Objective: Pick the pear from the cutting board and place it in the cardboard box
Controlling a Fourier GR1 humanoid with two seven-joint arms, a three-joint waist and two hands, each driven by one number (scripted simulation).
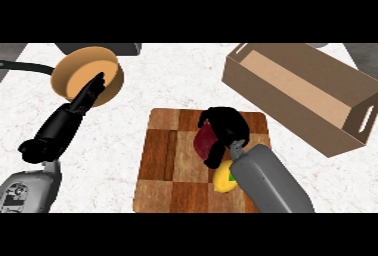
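At the centre of the white counter (pixel 170 85) lies the wooden cutting board (pixel 177 165), and up to the right the cardboard box (pixel 303 95) stands open and tilted, close beside the board. The right hand (pixel 227 125) is down over the board's right half, fingers curled round a dark red, pear-shaped fruit, the pear (pixel 205 142), which sits on the board. So the grasp looks like the step in hand, with the lift not yet made. Next, I judge, it calls for raising the pear clear and carrying it up and right over the box's near wall. Just beside the forearm lies a yellow fruit (pixel 224 179), partly hidden, close enough to get nudged on the way up. Over on the left, the left hand (pixel 90 92) rests with fingers straight, overlapping a round tan frying pan (pixel 83 72); it is out of the path.
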